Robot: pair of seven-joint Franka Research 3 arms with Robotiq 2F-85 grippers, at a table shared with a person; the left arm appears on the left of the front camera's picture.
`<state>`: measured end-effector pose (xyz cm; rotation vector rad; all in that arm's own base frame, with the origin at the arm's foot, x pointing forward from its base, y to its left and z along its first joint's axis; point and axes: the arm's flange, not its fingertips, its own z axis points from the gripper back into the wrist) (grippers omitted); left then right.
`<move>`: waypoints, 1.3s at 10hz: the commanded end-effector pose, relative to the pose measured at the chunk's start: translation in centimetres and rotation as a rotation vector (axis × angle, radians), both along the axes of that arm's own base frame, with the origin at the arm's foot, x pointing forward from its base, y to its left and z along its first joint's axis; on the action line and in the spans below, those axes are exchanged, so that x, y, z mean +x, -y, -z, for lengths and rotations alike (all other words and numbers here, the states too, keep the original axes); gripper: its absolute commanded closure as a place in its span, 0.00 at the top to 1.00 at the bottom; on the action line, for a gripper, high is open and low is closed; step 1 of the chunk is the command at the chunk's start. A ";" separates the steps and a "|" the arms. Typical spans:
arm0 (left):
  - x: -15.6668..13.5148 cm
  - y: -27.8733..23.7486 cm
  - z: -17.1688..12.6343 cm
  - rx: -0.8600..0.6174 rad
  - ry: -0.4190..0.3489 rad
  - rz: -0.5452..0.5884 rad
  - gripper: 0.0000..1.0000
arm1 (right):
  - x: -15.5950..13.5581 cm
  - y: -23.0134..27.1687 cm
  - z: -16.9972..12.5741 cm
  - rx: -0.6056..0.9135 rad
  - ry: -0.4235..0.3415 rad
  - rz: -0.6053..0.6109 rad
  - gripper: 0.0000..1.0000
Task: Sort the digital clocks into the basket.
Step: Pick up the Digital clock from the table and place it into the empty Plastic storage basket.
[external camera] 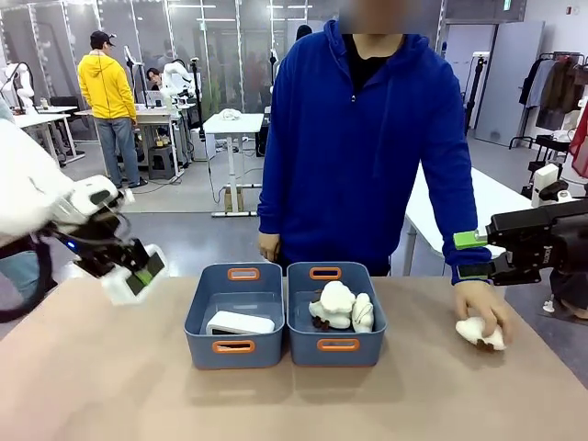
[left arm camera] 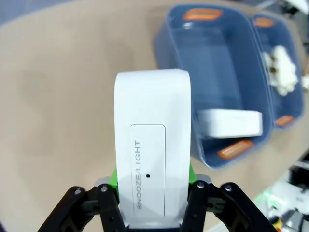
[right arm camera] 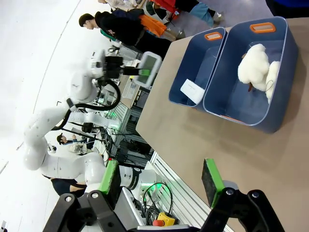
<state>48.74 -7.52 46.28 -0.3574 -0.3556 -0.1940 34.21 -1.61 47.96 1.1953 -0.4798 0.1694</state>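
Left gripper [external camera: 140, 273]: you held one digital clock [left arm camera: 151, 145] by its broad front and back faces, aloft left of the basket [external camera: 204, 342].
Second clock [external camera: 241, 322]: lay inside that basket.
Right gripper [external camera: 475, 254]: stood wide, empty.
Handling: likely light, rigid, slick plastic; flat sides suited you.

Left of the basket [external camera: 207, 356], the held clock [left arm camera: 150, 159] is wholly inside the frame, its screen facing the camera. Inside the basket, the second clock [external camera: 241, 322] is lying partly behind the near wall. Right of the basket, a hand [external camera: 482, 308] is partly covering a plush toy [external camera: 478, 334].
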 end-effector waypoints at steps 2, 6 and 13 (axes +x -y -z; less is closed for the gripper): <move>-3.3 0.3 -3.2 -0.150 0.043 0.165 0.03 | 0.2 -0.1 0.0 0.015 0.022 -0.002 0.86; -4.8 5.2 -5.5 -0.173 0.207 0.428 0.03 | 0.2 -0.1 0.0 0.015 0.022 -0.002 0.86; -6.2 3.0 -5.9 -0.153 0.274 0.485 0.03 | 0.2 -0.1 0.0 0.015 0.022 -0.002 0.86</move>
